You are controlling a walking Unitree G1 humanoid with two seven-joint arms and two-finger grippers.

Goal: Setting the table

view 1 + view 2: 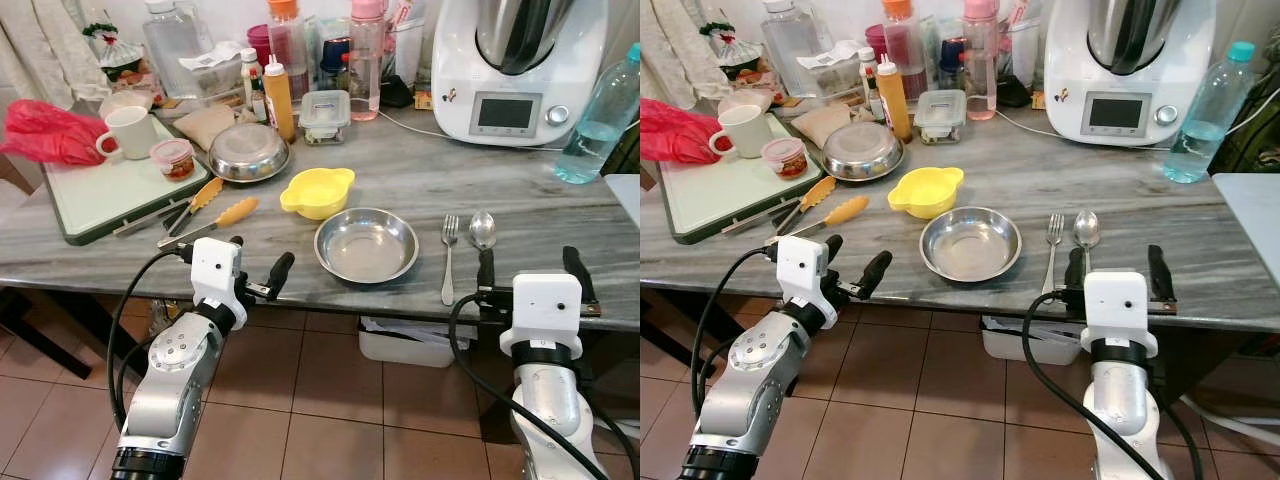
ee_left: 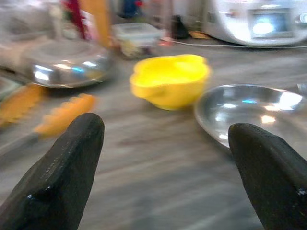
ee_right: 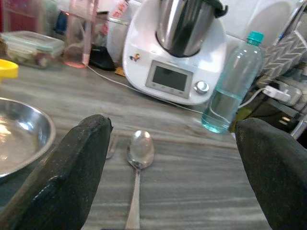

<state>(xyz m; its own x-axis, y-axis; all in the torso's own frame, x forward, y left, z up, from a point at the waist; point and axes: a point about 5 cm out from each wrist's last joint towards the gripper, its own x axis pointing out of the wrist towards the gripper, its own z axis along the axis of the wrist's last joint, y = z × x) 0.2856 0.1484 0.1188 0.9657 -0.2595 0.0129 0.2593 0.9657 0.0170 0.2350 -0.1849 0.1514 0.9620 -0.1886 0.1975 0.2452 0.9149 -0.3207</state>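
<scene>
Looking down from the head, a steel plate [image 1: 366, 245] sat on the counter [image 1: 520, 195] with fork [image 1: 449, 258] and spoon [image 1: 484, 240] laid beside it as a place setting. Wrist views showed left pincer [image 2: 168, 172] and right pincer [image 3: 180, 172] spread wide, empty.

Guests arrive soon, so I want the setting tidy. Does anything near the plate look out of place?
Mostly tidy: the metal fork and spoon lie straight, right of the round steel plate. Odd ones: a pair of orange-tipped tongs lies askew to its left, and a yellow bowl crowds its far rim.
</scene>
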